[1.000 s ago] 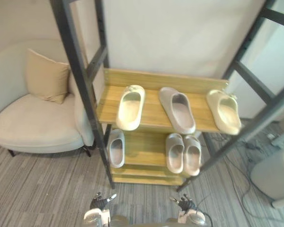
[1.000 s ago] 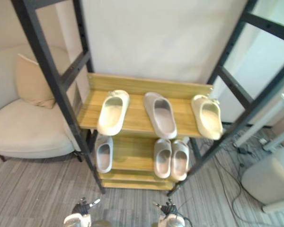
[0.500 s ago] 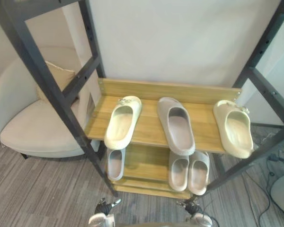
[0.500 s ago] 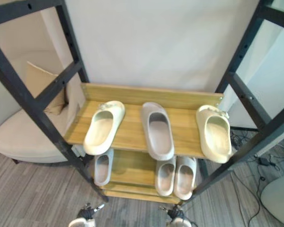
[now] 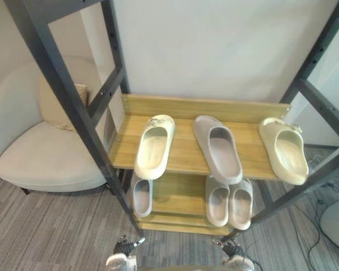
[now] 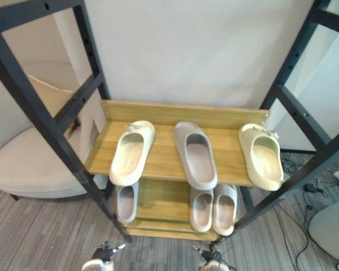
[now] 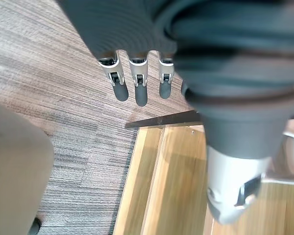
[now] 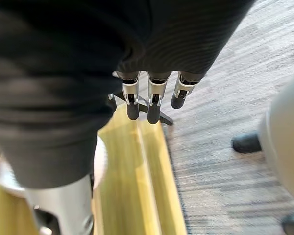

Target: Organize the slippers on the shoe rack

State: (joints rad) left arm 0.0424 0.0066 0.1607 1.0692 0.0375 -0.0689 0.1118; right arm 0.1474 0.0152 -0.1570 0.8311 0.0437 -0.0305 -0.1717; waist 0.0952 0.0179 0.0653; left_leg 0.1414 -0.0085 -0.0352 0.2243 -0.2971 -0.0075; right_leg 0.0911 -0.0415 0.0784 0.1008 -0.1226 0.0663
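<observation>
Guessing the main risk is the right cream slipper (image 5: 286,151) at the shoe rack's (image 5: 186,107) right end. It overhangs the upper shelf's front edge, so a clumsy reach could knock it off. The left cream slipper (image 5: 154,145) sits at the other end, with a grey slipper (image 5: 217,148) between them. The left hand (image 5: 122,251) and right hand (image 5: 231,252) hang low in front of the rack, fingers (image 7: 139,88) loose and straight, holding and touching nothing.

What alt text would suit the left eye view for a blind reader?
A wooden shoe rack holds a cream slipper, a grey slipper and a second cream slipper on its upper shelf, with three grey slippers below. The left hand and right hand hover empty at the bottom edge.
</observation>
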